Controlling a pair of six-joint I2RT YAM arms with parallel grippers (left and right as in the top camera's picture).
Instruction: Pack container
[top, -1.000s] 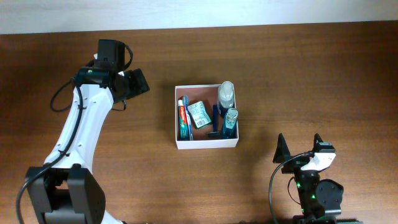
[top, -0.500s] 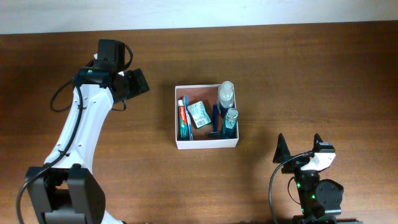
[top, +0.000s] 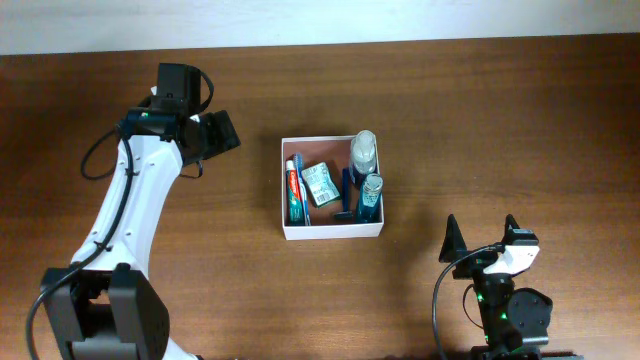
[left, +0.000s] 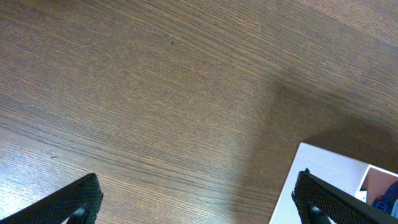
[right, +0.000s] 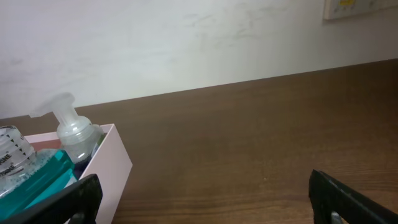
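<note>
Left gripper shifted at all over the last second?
No. In the overhead view the left gripper sits at the same spot, open and empty, left of the container, with the same gap to its upper-left corner as before.

Even, bright light; sharp frames, soft shadows, no glare.

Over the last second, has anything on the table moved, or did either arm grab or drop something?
Nothing visibly changed. The left gripper and the right gripper are where they were, both open and empty, away from the container. The toiletries inside it lie just as before.
</note>
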